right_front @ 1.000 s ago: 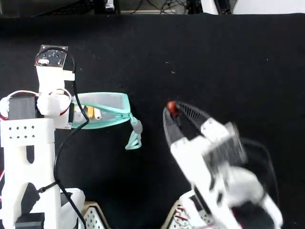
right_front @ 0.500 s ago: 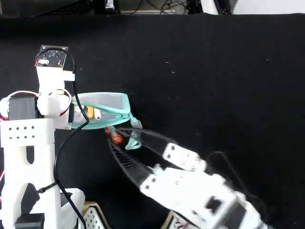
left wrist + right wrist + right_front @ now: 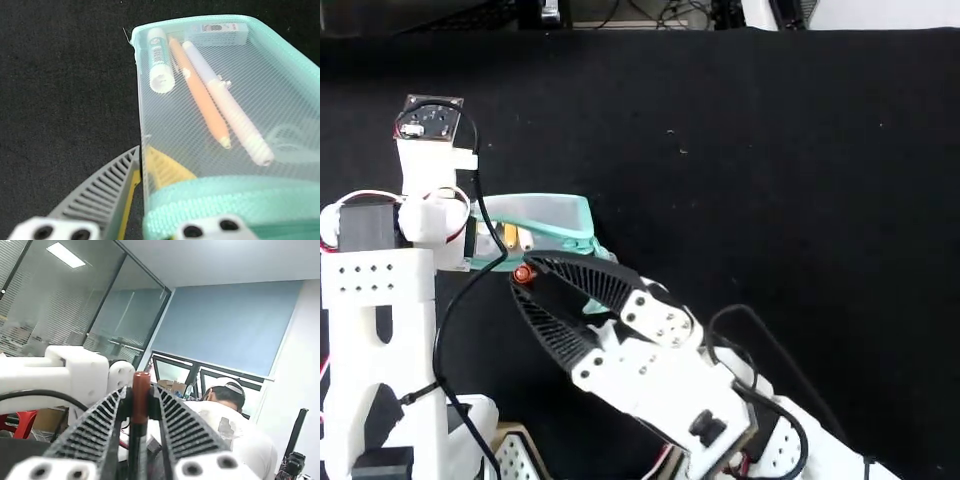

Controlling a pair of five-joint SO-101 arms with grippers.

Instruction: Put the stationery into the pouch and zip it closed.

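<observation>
A teal mesh pouch [image 3: 548, 214] lies at the table's left, its end pinched in my left gripper [image 3: 480, 241]. In the left wrist view the pouch [image 3: 260, 85] holds a glue stick [image 3: 160, 62], an orange pen [image 3: 200, 95], a pale pen [image 3: 232, 115] and a small eraser [image 3: 220, 28]; the left gripper [image 3: 145, 165] is shut on its edge. My right gripper [image 3: 521, 273] hangs at the pouch's near side, shut on a red pen [image 3: 523, 273]. The red pen [image 3: 140, 400] stands upright between the right gripper's [image 3: 141, 390] black fingers.
The table [image 3: 770, 150] is covered in black cloth, bare to the right and back. The left arm's white body [image 3: 380, 300] stands at the left edge. The right arm [image 3: 660, 390] crosses the front middle. Cables [image 3: 640, 12] run along the back edge.
The right arm has swung left from the table's middle, carrying the red pen to the pouch's near side. The left arm and the pouch have stayed put.
</observation>
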